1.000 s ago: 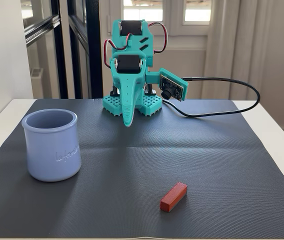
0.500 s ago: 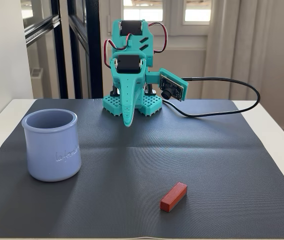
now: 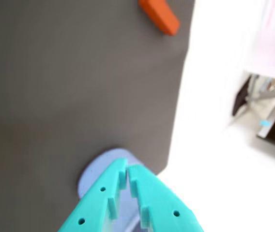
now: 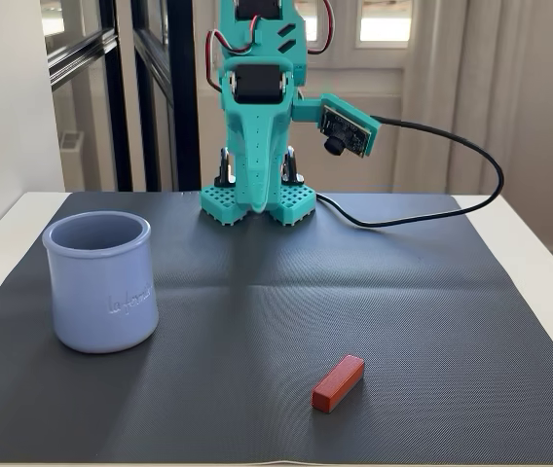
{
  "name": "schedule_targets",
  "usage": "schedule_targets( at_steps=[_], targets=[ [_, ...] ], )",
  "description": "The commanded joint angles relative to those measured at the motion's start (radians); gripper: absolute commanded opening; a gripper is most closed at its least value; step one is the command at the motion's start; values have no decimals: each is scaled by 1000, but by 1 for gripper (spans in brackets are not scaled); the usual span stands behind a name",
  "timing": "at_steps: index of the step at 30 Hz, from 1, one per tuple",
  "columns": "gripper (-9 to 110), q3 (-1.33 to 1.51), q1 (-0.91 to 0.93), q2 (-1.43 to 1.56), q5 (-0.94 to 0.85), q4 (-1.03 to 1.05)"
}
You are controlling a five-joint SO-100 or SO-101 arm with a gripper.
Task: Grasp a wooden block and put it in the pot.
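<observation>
The red-brown wooden block (image 4: 339,382) lies flat on the dark mat, front and centre-right in the fixed view. In the wrist view the block (image 3: 159,15) is at the top edge, far from the jaws. The lavender-blue pot (image 4: 101,282) stands upright and empty at the mat's left. In the wrist view a part of the pot (image 3: 96,170) shows just behind the jaws. My teal gripper (image 4: 257,197) is folded down at the arm's base at the back of the mat, far from both. In the wrist view the gripper (image 3: 127,167) has its jaws together with nothing between them.
A dark textured mat (image 4: 423,311) covers most of a white table (image 4: 539,243). A black cable (image 4: 452,185) loops from the wrist camera (image 4: 345,131) down to the mat at the back right. Windows and dark frames stand behind the arm.
</observation>
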Motion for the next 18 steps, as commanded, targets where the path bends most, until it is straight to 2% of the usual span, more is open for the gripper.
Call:
schedule_targets(
  at_steps=[1,5,7,12,18],
  targets=[
    [0,-219,-29,-147,5,3],
    [0,-377,-66,-325,9,-3],
    [0,-451,-95,-397,67,-5],
    [0,-578,-166,-520,423,-63],
    [0,-588,-209,-615,1032,-153]
  ],
)
